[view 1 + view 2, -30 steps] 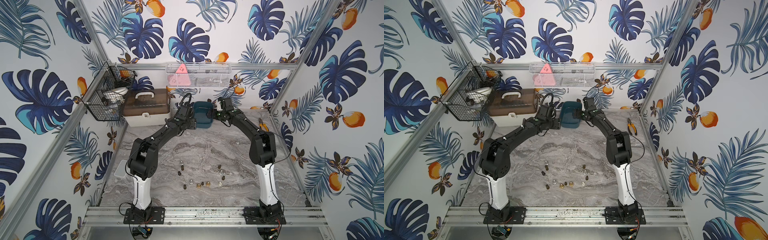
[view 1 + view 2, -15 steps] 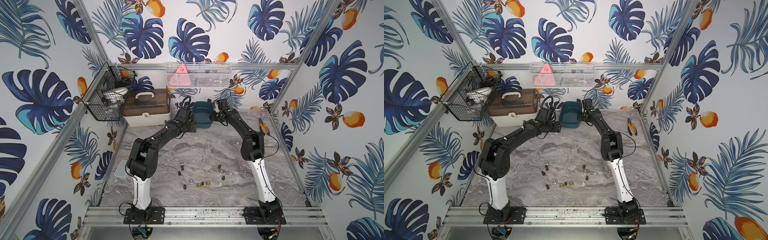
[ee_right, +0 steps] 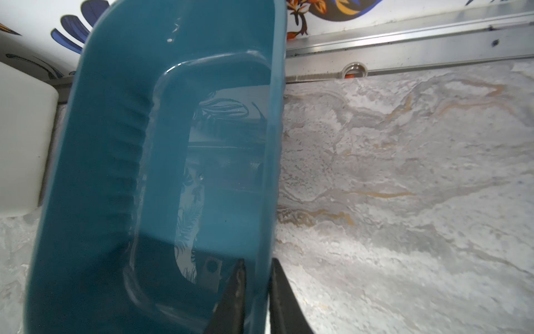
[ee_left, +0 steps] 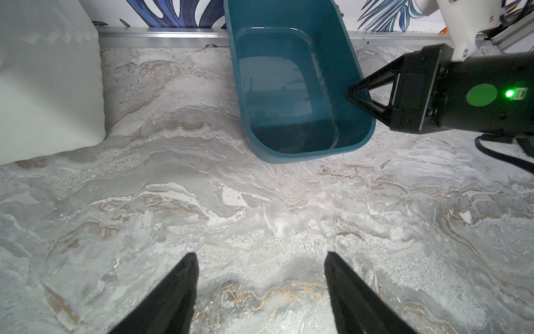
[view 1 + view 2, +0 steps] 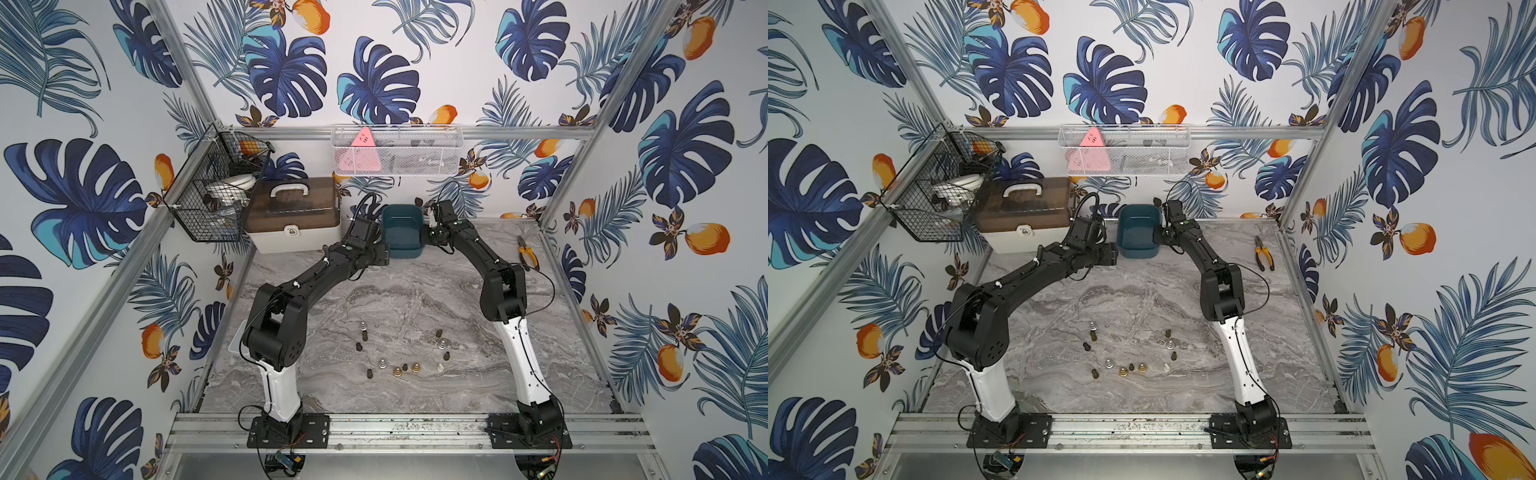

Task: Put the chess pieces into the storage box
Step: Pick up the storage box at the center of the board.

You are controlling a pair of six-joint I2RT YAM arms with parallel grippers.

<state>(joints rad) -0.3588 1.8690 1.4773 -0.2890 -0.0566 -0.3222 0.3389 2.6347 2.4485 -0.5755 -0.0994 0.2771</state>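
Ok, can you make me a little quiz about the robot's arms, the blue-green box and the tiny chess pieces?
1. True or false: some chess pieces already lie inside the storage box.
2. What is the right gripper pinching? A) the storage box's wall B) a chess piece C) nothing at all
3. Fill in: the left gripper is ___ and holds nothing.
Key: 1 false, the box is empty; 2 A; 3 open.
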